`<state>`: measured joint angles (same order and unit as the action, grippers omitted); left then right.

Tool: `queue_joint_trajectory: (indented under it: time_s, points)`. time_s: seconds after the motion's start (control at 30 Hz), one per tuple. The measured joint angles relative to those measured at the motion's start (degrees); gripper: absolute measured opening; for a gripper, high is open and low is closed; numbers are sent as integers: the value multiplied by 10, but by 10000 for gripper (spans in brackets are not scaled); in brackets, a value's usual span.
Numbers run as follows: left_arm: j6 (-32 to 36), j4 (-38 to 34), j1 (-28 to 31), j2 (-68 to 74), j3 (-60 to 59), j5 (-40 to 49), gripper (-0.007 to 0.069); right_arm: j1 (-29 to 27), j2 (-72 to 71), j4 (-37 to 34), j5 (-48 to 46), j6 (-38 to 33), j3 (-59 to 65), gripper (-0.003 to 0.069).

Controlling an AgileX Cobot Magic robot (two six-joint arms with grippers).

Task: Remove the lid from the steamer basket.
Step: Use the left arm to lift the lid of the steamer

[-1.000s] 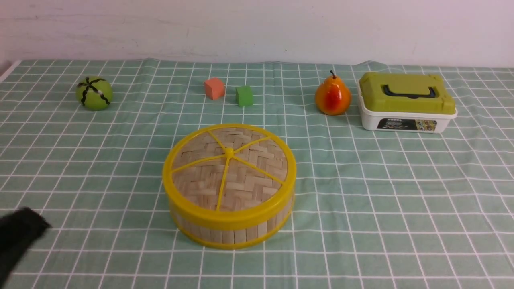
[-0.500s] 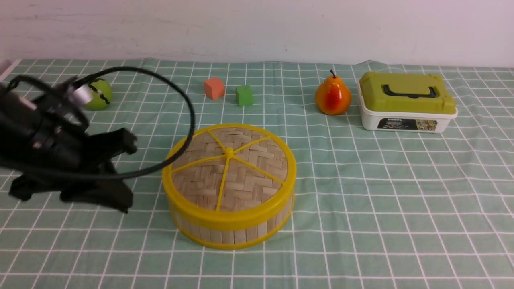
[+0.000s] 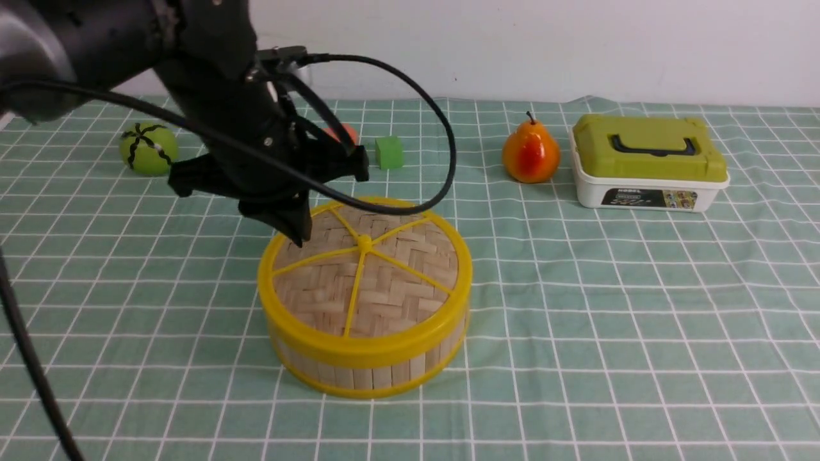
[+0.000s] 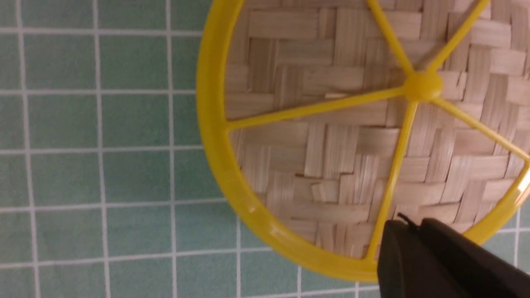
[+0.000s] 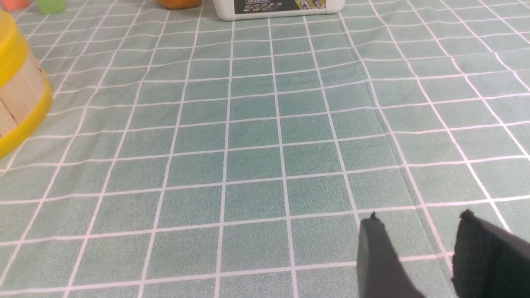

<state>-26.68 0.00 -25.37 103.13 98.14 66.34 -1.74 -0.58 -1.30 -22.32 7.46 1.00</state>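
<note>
The black left gripper [image 3: 296, 232], seemingly clenched and empty, is hovering over the yellow-rimmed woven-bamboo round lid [image 3: 384, 288] sitting on the slat-walled bamboo steamer basket [image 3: 375, 374]; grasping is pending, needing opened jaws.

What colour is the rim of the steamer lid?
Yellow; the lid shows best in the left wrist view.
</note>
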Motion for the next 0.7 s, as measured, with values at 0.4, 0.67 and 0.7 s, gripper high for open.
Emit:
queue_joint_trajectory:
  time_s: [0.4,0.67,0.7]
  points:
    - [-2,48,-27,97,51,-48,314,0,0,0,0,0,0,241]
    - [-2,31,-28,127,52,-103,323,0,0,0,0,0,0,241]
    - [-2,32,-28,129,52,-103,323,0,0,0,0,0,0,241]
